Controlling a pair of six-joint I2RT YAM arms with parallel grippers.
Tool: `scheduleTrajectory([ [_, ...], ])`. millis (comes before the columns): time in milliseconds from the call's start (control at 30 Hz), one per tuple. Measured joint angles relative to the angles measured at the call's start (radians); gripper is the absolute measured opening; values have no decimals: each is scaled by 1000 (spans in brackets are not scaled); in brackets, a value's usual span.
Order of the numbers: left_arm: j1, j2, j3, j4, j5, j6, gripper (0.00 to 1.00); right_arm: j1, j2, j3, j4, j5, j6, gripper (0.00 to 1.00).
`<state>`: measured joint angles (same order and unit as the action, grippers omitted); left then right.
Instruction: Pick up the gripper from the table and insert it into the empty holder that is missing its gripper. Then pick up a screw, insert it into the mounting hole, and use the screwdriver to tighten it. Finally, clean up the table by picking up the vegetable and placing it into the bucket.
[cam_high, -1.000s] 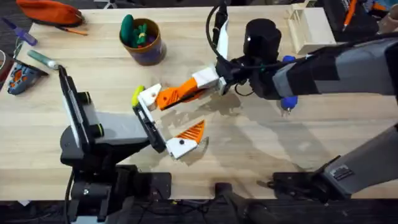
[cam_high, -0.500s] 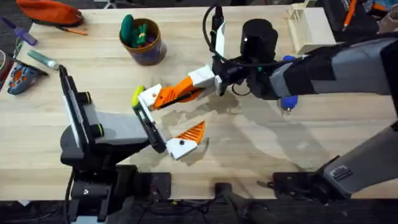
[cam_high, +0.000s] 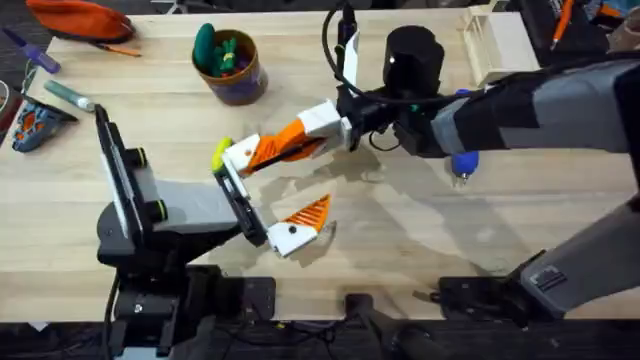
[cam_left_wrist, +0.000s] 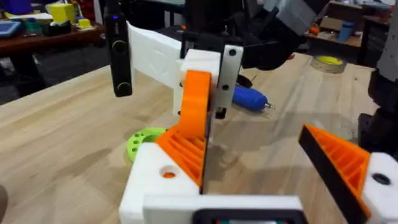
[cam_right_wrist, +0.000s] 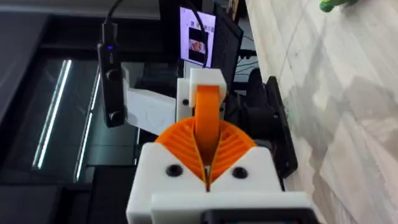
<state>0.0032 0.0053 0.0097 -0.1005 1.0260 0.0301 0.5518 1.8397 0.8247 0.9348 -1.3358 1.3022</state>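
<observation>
My right gripper (cam_high: 292, 140) reaches across from the right and is shut on the orange ribbed gripper (cam_high: 272, 150) (cam_right_wrist: 207, 115). It holds the piece against the white holder (cam_high: 238, 156) (cam_left_wrist: 152, 186), the far finger mount of my left gripper (cam_high: 285, 185). In the left wrist view the orange gripper (cam_left_wrist: 194, 124) stands along the holder's inner face. My left gripper is open, and its other mount carries an orange finger (cam_high: 310, 212) (cam_left_wrist: 339, 158). The blue screwdriver (cam_high: 462, 162) (cam_left_wrist: 249, 98) lies partly under the right arm. The bucket (cam_high: 236, 82) stands at the back. The vegetable is out of view.
A lime-green disc with holes (cam_high: 220, 154) (cam_left_wrist: 142, 138) lies just left of the holder. A dark green toy (cam_high: 205, 45) sits in the bucket. A pale wooden box (cam_high: 495, 45) stands back right. An orange pouch (cam_high: 80, 18) and pens lie at the far left.
My right gripper has shifted slightly left and toward the back with the orange piece, pressing it closer along the holder. The left arm has stayed still.
</observation>
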Motion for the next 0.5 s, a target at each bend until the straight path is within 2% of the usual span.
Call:
scheduleTrajectory([
  [500,0,0,0,0,-4,-4,985,21,19,9,4,21,0,9],
])
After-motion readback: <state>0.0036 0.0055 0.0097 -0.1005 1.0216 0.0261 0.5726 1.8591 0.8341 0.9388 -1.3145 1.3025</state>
